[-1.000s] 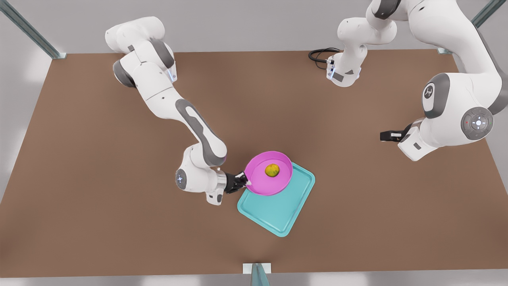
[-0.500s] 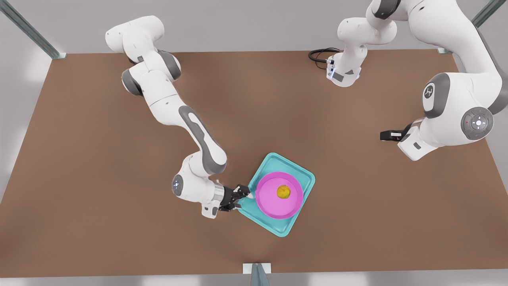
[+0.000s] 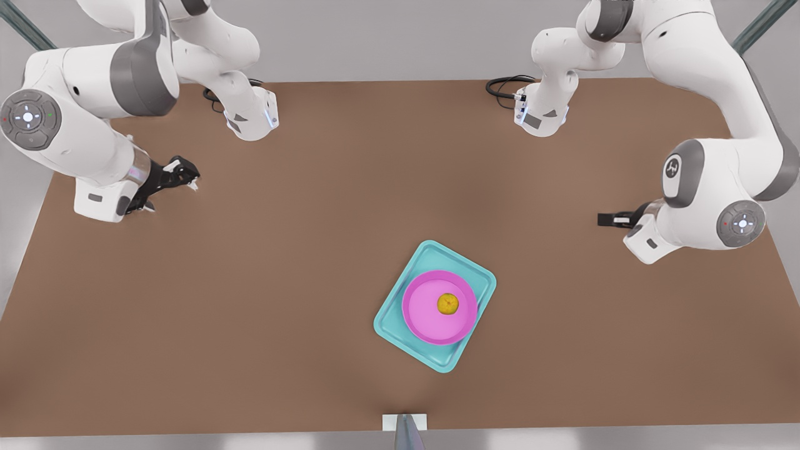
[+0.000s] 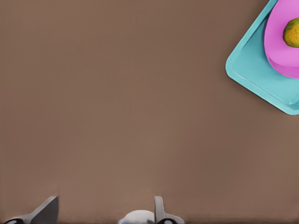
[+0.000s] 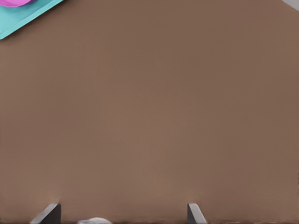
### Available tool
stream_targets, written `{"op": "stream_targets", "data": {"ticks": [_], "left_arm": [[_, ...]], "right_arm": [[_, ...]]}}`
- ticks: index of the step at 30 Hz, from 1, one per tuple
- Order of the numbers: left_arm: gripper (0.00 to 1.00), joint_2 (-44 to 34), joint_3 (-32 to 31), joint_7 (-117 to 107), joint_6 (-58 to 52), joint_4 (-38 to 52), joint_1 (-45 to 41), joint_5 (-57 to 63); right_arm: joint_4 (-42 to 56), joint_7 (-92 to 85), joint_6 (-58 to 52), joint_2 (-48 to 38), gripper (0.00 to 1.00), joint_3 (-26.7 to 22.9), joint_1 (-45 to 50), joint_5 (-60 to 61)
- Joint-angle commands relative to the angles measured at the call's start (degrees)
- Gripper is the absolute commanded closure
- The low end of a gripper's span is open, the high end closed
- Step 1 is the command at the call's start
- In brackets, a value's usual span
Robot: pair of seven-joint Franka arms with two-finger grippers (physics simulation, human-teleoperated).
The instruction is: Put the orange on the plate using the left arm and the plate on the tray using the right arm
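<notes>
1. Tray (image 3: pixel 389 324): teal, flat on the tabletop (image 3: pixel 300 250). It lies toward the tabletop edge at the bottom of the front view, about midway along that edge, and is turned askew to the edges.
2. Plate (image 3: pixel 420 312): pink, resting inside the tray's rim and covering most of the tray floor. Bare teal shows at the corners.
3. Orange (image 3: pixel 447 304): sits on the plate, slightly off the plate's centre. It touches nothing but the plate.
4. Left claw (image 3: pixel 607 219): near the tabletop edge at the front view's right, above the bare surface and well apart from the tray. Fingers spread with nothing between them; in the left wrist view the claw (image 4: pixel 105 212) has bare tabletop in its gap. That view also has the tray (image 4: pixel 252 74), plate (image 4: pixel 280 46) and orange (image 4: pixel 292 32) off at one corner.
5. Right claw (image 3: pixel 185 176): near the tabletop edge at the front view's left, toward the far corner and well apart from the tray. Fingers spread, empty; in the right wrist view the claw (image 5: pixel 121 213) is over bare tabletop, with a tray corner (image 5: pixel 23 21) far off.
6. Both arms hang idle, clear of all three items.
</notes>
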Motion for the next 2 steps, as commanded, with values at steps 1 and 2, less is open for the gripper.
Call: {"op": "stream_targets", "data": {"ticks": [1, 2], "left_arm": [[0.00, 0.06, 0.07, -0.02, -3.20, 0.10, -0.04, 0.06], [0.00, 0.41, 0.07, -0.02, -2.76, 0.10, -0.04, -0.03]], "right_arm": [[-0.47, 6.34, -3.34, -0.54, 0.00, 0.43, -0.24, -1.89], [-0.39, 6.34, -3.34, -0.54, 0.00, 0.43, -0.24, -1.89]]}}
